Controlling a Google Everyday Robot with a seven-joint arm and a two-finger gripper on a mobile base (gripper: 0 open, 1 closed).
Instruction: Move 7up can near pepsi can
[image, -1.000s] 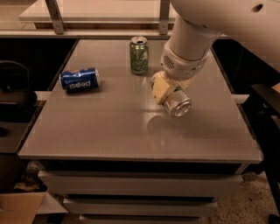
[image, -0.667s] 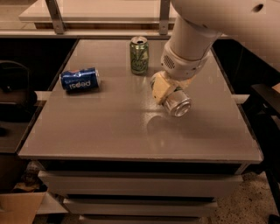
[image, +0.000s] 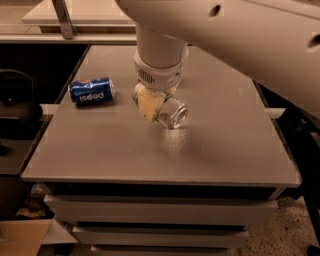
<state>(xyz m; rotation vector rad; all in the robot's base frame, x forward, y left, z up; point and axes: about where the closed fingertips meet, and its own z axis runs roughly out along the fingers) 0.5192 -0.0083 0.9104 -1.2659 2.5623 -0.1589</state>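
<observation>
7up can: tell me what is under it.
Only bare table shows beneath the 7up can, held by the pincer over mid-table. The pincer covers most of the can's body.

Hand (image: 157, 107), gripping 7up can (image: 172, 114), shifted left; now nearer pepsi can (image: 91, 91), still apart.

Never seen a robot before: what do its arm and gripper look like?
The arm is a thick, smooth off-white shell with small dark holes, ending in a white collar with a vent grille. The gripper, above the table's middle, has stubby cream fingers. No cables show.
</observation>
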